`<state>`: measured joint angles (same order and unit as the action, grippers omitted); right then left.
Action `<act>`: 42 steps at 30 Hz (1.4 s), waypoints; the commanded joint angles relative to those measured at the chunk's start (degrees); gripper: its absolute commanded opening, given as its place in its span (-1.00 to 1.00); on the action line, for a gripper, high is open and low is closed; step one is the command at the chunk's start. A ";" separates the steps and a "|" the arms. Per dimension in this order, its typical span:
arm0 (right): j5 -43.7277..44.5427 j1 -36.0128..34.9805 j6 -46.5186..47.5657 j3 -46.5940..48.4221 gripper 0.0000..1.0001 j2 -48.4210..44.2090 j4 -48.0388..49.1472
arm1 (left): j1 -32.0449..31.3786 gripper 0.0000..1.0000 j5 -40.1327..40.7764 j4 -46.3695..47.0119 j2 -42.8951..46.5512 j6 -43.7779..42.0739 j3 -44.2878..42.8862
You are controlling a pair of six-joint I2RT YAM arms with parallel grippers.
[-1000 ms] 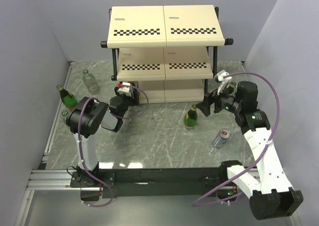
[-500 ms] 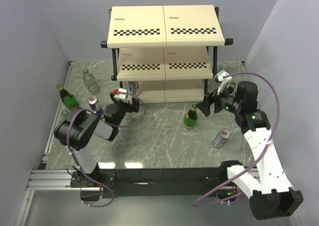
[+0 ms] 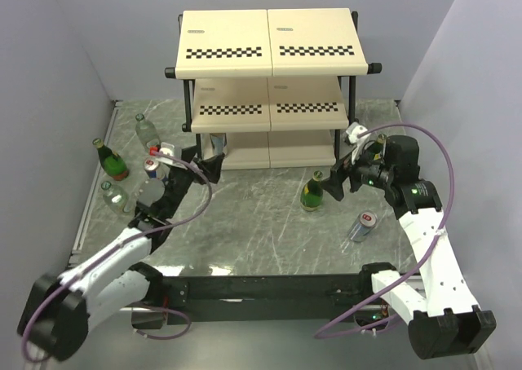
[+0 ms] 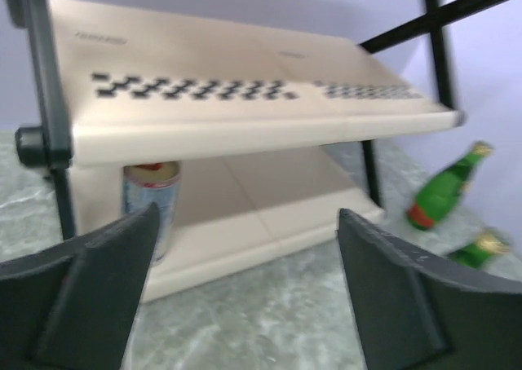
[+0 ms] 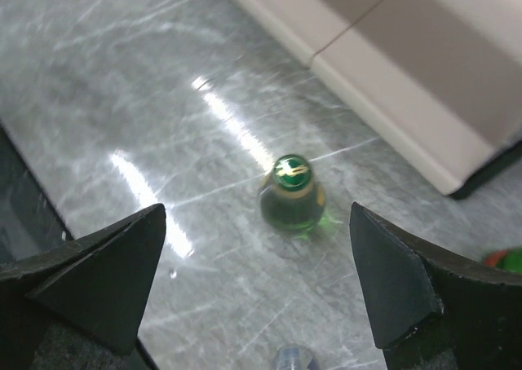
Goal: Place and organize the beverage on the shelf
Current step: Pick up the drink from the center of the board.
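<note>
- The shelf [image 3: 269, 28] stands at the far middle of the marble table [image 3: 261, 240]. One can [image 4: 152, 203] sits upright on its bottom board at the left end, just behind the frame post.
- My left gripper [image 4: 246, 231] hovers just in front of that left end. Its jaws are spread wide with nothing between them, so it is released.
- My right gripper [image 5: 257, 223] hangs in front of the shelf's right end, jaws also wide and empty. It is above a green bottle [image 5: 292, 197] that stands upright near the bottom board, apart from it.
- I judge this bottle to be glass: rigid, heavy for its size, slick and breakable, and tall enough to tip if nudged at the neck.
- I would close on its body below the shoulder, not on the narrow capped neck, and set it down gently.
- Other drinks are off the shelf. A silver can [image 3: 362, 226] lies further out from the right end.
- Left of the shelf are a blue and silver can [image 3: 152, 168], a clear bottle [image 3: 145, 130], a nearer clear bottle [image 3: 114, 197] and a second green bottle [image 3: 110, 160].
- The cans should be light with thin walls that dent, so I would grip them mid-body and lightly.
</note>
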<state>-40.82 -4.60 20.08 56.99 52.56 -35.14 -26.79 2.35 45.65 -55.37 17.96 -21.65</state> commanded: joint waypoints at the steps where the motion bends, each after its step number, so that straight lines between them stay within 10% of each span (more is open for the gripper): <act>1: -7.60 0.29 11.63 1.63 0.99 1.14 -6.59 | -2.73 0.99 -2.54 -25.14 7.89 2.51 -6.29; 14: 3.88 0.21 32.83 14.38 0.98 3.78 -31.83 | -3.80 0.99 -9.21 -65.06 18.98 -6.34 -26.08; 42: 17.78 1.08 55.51 3.74 0.95 -6.86 -47.66 | -3.80 0.99 -8.77 -59.36 31.12 -8.02 -15.26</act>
<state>-24.53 -4.10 72.95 60.93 44.38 -77.23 -30.52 -5.30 -15.73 -24.84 10.20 -36.91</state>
